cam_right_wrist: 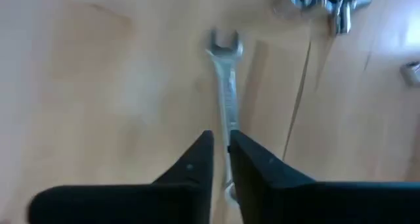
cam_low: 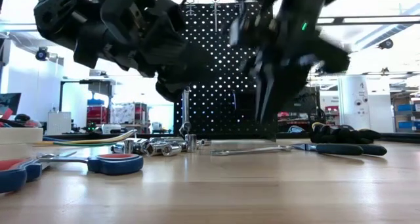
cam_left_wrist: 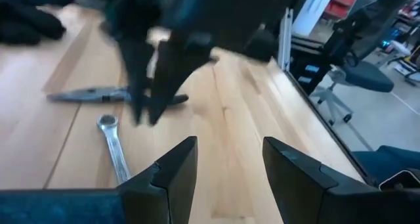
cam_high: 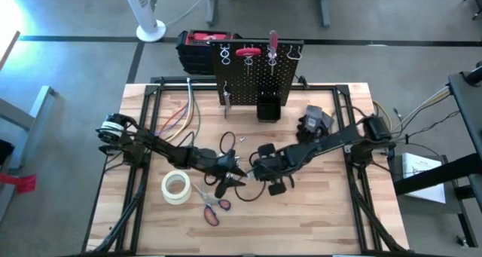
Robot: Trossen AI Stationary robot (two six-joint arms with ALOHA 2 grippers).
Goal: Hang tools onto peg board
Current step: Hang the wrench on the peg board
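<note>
Right gripper (cam_right_wrist: 222, 159) poised over silver wrench (cam_right_wrist: 225, 86) at table centre, fingers nearly pressed together, nothing pinched. Left gripper (cam_left_wrist: 226, 168) spread, crowded alongside. Peg board (cam_high: 256, 80) at far edge. Risks judged: arm collision, flat wrench skidded instead of lifted.
</note>
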